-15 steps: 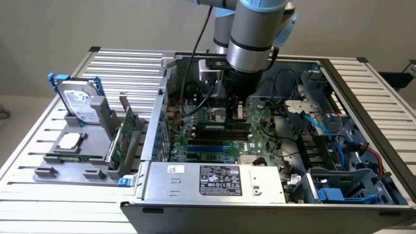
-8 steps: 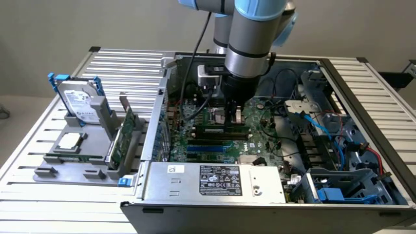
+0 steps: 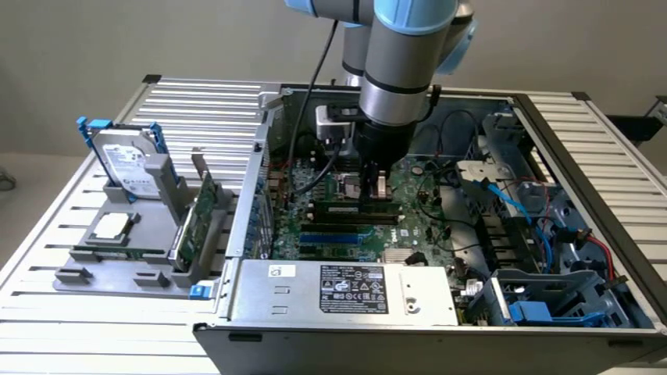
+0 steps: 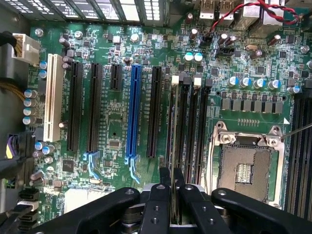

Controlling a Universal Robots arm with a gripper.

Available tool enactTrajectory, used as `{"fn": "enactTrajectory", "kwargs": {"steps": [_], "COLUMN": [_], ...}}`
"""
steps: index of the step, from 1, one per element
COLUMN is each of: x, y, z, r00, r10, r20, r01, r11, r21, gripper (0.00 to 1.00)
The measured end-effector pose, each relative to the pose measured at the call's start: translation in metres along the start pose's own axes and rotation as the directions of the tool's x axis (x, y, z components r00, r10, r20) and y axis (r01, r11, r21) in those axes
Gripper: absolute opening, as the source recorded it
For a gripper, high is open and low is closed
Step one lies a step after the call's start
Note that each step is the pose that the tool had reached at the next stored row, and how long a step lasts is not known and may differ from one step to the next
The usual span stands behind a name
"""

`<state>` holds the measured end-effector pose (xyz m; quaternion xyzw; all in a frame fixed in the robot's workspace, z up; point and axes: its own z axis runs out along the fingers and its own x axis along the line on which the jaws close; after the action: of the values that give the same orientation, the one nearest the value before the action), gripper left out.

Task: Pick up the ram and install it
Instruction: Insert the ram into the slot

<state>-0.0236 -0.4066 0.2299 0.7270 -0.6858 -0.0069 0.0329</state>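
You have the open computer case across the centre and right of the frame, on a slatted metal table; the arm reaches down from top centre into it; its gripper sits low over the green motherboard, at the dark memory slots; the power supply lies lower centre; at centre left a grey holder carries a silver hard drive with blue rails and a green expansion card, both upright.

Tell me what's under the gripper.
Under the gripper lie black memory slots on the motherboard, beside the CPU socket. The gripper covers one end of the slots.
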Motion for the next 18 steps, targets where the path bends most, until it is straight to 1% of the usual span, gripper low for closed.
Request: {"fn": "enactTrajectory", "kwargs": {"steps": [8,18], "x": [0.0003,0.0002], "y": [0.0000,0.0001], "z": [0.0028,0.0031], "r00": [1.0000,1.0000], "r10": [0.001,0.008], "r20": [0.0000,0.0004], "r01": [-0.001,-0.008], "r11": [1.0000,1.0000], "r21": [-0.0001,-0.0003], "gripper": [0.14,0.14]}}
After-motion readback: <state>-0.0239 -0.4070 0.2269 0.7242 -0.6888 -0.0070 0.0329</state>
